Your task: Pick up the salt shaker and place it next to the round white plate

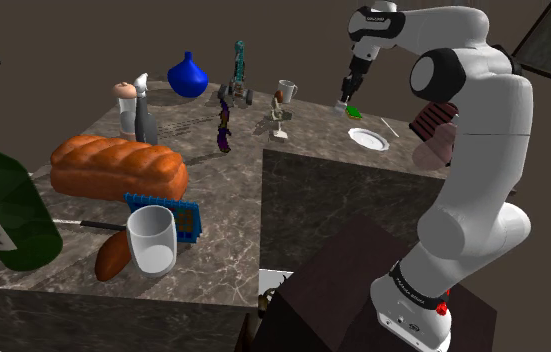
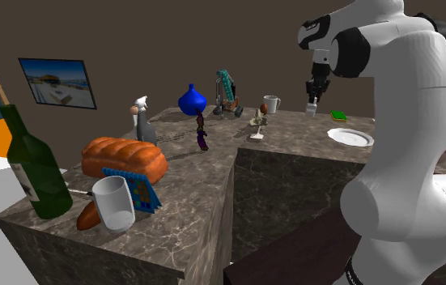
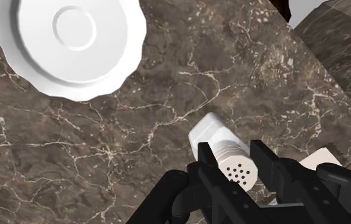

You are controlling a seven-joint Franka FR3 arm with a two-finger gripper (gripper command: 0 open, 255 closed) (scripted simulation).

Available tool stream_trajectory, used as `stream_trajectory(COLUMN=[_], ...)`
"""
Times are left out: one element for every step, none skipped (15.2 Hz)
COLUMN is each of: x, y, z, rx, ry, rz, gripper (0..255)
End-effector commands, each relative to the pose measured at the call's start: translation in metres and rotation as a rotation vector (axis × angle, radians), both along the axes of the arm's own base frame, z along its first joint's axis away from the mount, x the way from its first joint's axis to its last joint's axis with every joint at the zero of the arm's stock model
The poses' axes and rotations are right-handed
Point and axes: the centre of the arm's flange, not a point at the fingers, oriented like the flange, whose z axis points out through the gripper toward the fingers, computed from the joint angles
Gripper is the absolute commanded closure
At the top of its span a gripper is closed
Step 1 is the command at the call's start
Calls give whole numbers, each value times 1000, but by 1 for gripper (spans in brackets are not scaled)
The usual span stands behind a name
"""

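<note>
Wrist view: clamping salt shaker (image 3: 222, 147) in gripper (image 3: 231, 158) (holed cap facing camera), hovering over counter (image 3: 167, 95) near white plate (image 3: 69, 44).

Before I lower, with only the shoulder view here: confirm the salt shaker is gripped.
Observer: In the wrist view the jaws clasp the white salt shaker on both sides, perforated cap towards the camera.
Operator: Report whether it touches the counter.
Observer: Second exterior view: it hangs above the marbled counter, not touching.
Operator: Place the plate for me.
Observer: Wrist view: the round white plate lies apart from the shaker, bare counter between them.
</note>
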Motion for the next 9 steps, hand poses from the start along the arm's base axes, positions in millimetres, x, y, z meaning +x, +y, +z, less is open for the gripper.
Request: stream_trajectory(x=[2, 2, 2, 2, 2, 2, 2, 2, 2], y=[-1, -1, -1, -1, -1, -1, -1, -1, -1], z=[-10, -16, -21, -26, -32, -37, -42, -47, -53], rx=[0, 0, 0, 0, 0, 0, 0, 0, 0], ry=[0, 0, 0, 0, 0, 0, 0, 0, 0], rz=[0, 0, 0, 0, 0, 0, 0, 0, 0], gripper=[255, 255, 255, 255, 255, 255, 255, 255, 255])
